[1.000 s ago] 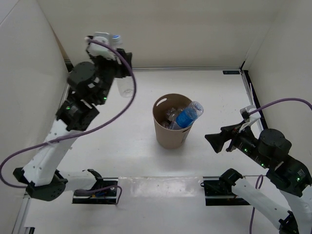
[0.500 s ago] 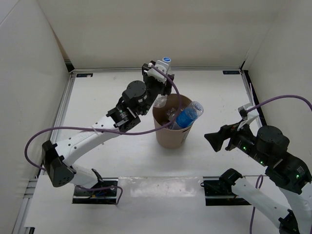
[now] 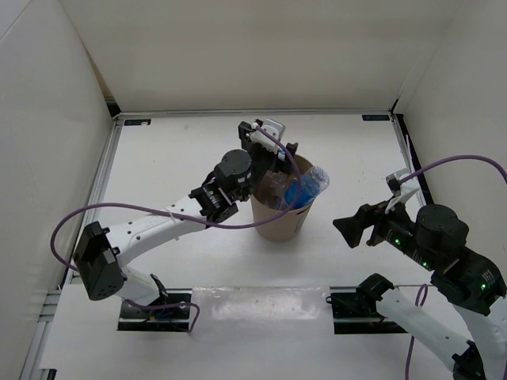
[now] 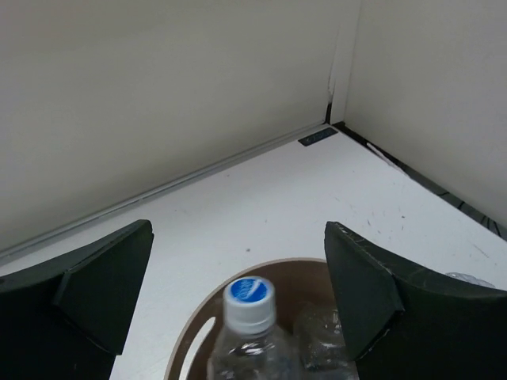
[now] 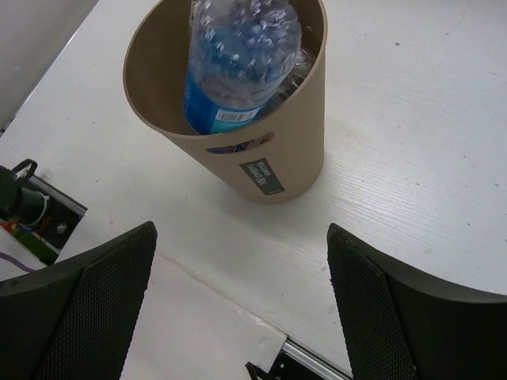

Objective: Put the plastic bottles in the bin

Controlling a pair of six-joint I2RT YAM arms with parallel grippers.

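The left end effector point(image 3: 273, 146) is hanging over the far left edge of the round tan cardboard bin point(image 3: 279, 226), and its two dark fingers are standing wide apart, holding nothing. Directly under them, a clear plastic bottle with a white and blue cap point(image 4: 248, 299) is sitting inside the mouth of the bin. Its long axis is nearly upright and its cap is pointing up toward the fingers. A blue-labelled plastic bottle point(image 3: 301, 190) is leaning out over the far right rim. The left arm is clearly the nearer one. The right end effector point(image 3: 342, 228) is waiting to the right of the bin, apart from it and also spread open and empty.

A second ago the left arm was lifting this bottle high near the far left corner of the white tabletop point(image 3: 166, 158). Half a second ago it was carrying it, clamped, above the rim. Now the fingers are releasing it. The right arm is not changing its place.
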